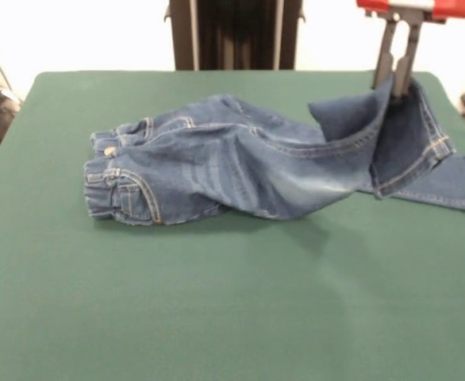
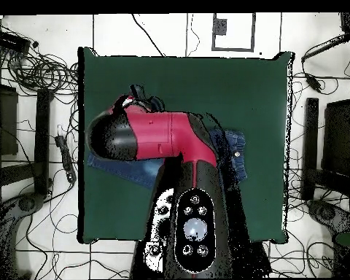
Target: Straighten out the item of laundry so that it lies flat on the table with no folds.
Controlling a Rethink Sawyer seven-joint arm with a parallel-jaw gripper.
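Note:
The item of laundry (image 1: 240,171), a small pair of blue denim jeans, lies across the far half of the green table (image 1: 217,317). Its waistband and brass button are at the left and the legs run right. My gripper (image 1: 401,79) comes down at the upper right, shut on one leg. That leg is pulled up off the table into a raised fold. The other leg's hem lies flat near the right edge. In the overhead view the red and black arm covers most of the jeans (image 2: 235,152), and only the waistband end at the right and a leg end at the left show.
Green table (image 2: 178,73) surface stretches wide in front of the jeans in the front view. Cables and black stands (image 2: 310,146) surround the table on the floor in the overhead view.

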